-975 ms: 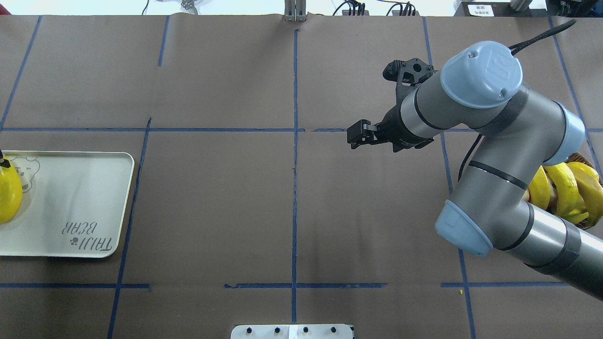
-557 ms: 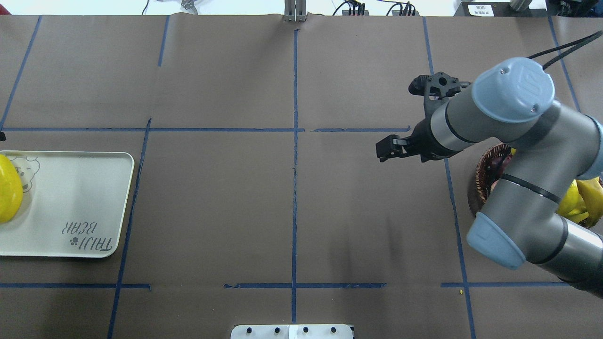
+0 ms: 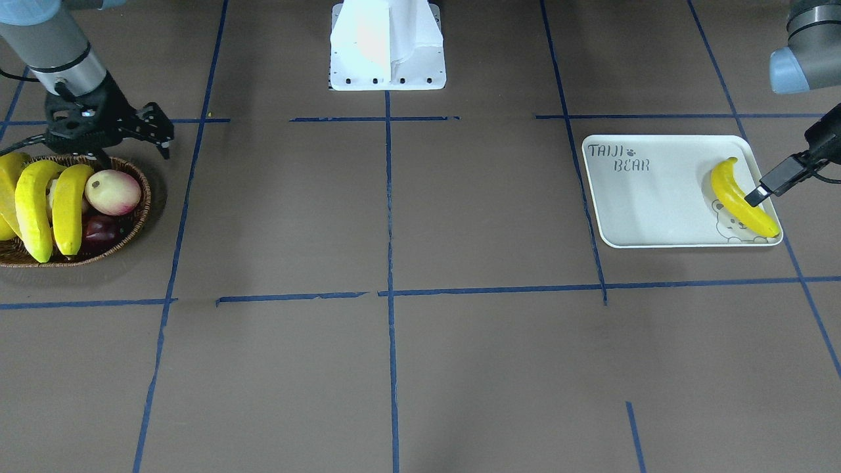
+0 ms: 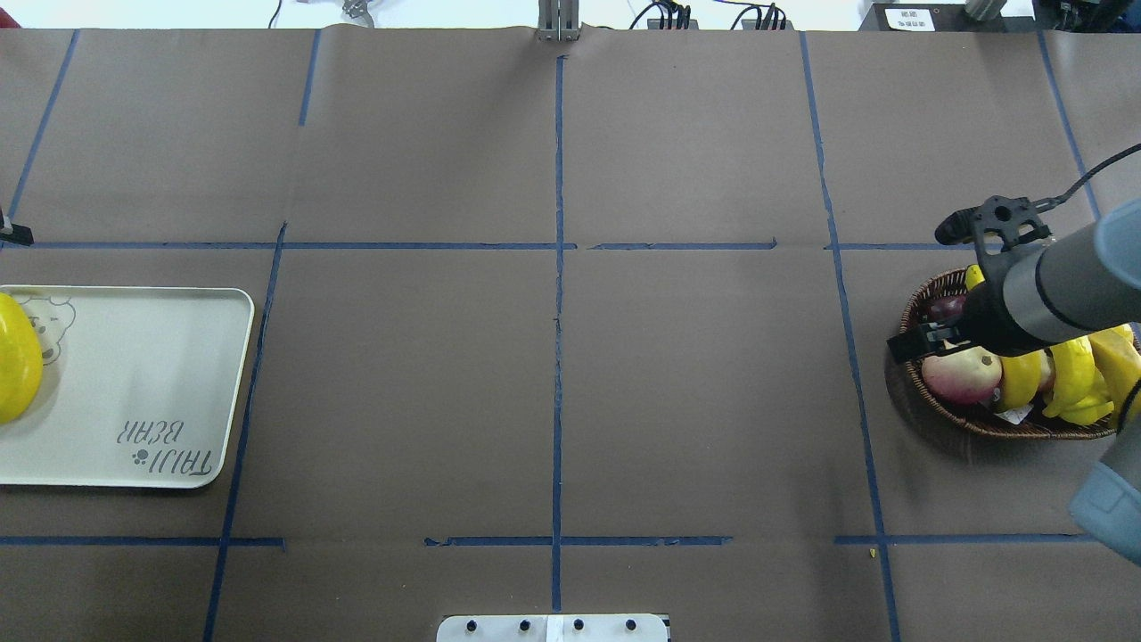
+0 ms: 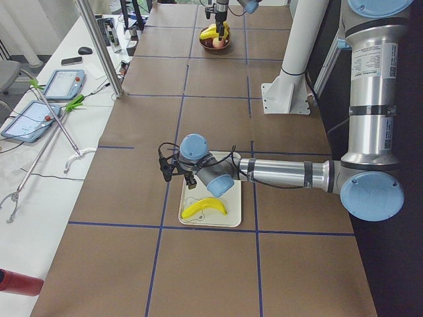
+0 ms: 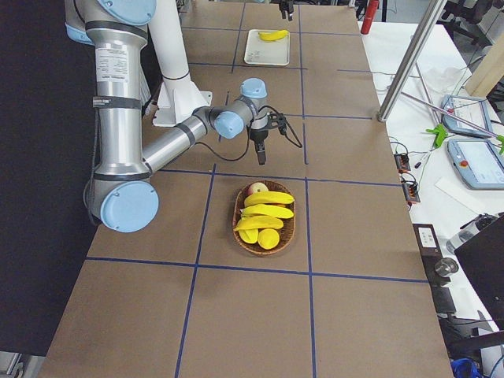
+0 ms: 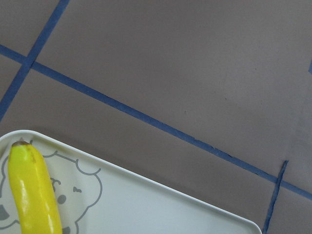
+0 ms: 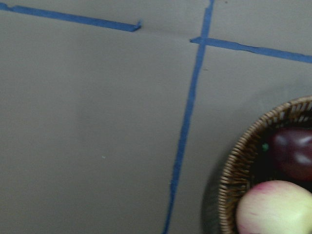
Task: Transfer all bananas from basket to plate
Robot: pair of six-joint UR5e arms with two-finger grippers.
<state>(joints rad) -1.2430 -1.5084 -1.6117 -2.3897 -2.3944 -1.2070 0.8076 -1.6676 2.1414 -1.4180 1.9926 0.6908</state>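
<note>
One banana (image 3: 741,200) lies on the plate (image 3: 650,210) at the front view's right. Three more bananas (image 3: 33,203), by my count, wait in the basket (image 3: 141,210) at its left edge. The right pincer (image 4: 907,344) hangs by the basket rim and the left pincer (image 3: 762,192) hangs over the plated banana. Both are open.

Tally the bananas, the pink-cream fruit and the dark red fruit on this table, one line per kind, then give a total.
Bananas: 4 (3 in the basket, 1 on the plate)
Pink-cream fruit: 2, in the basket
Dark red fruit: 1, in the basket
Total: 7
</note>
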